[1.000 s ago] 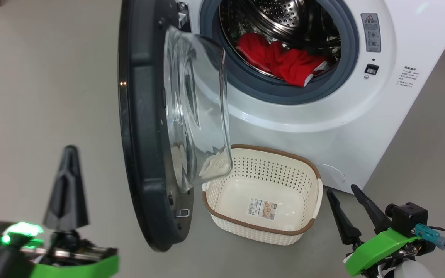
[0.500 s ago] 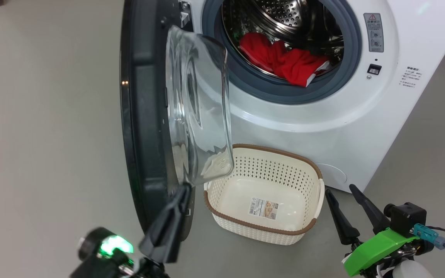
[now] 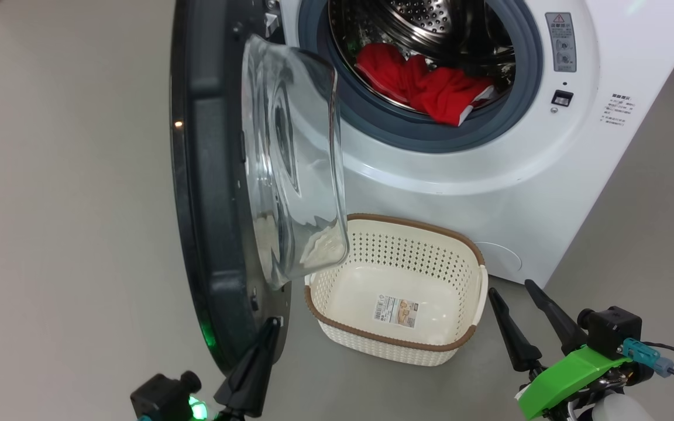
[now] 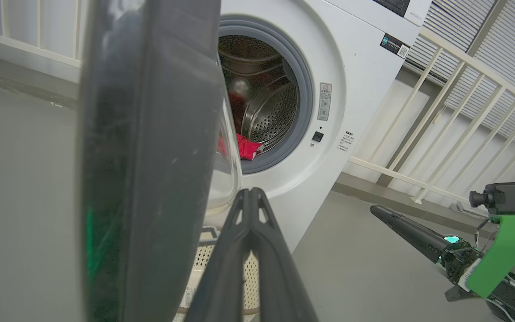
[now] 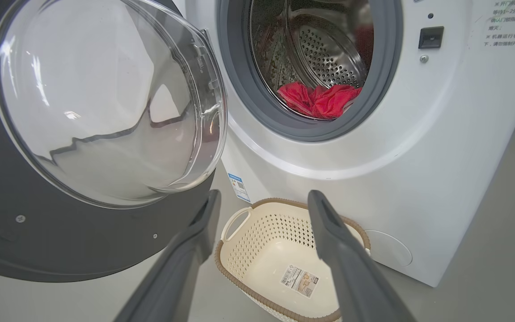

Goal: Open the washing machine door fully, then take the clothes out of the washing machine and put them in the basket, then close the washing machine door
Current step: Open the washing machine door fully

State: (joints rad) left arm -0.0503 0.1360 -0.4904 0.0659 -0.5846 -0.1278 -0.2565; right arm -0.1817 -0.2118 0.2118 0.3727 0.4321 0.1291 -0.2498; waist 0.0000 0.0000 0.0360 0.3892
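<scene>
Your left gripper (image 3: 269, 330) is pinched shut, the washing machine door (image 3: 208, 175) at its tip; right gripper (image 3: 511, 287) wide, basket (image 3: 392, 342) just left.

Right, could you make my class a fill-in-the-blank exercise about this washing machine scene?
The clothes in the washing machine are coloured ____. The basket holds no laundry, so it is ____. The left gripper is shut, while the right gripper is ____.
Missing words: red; empty; open.
</scene>
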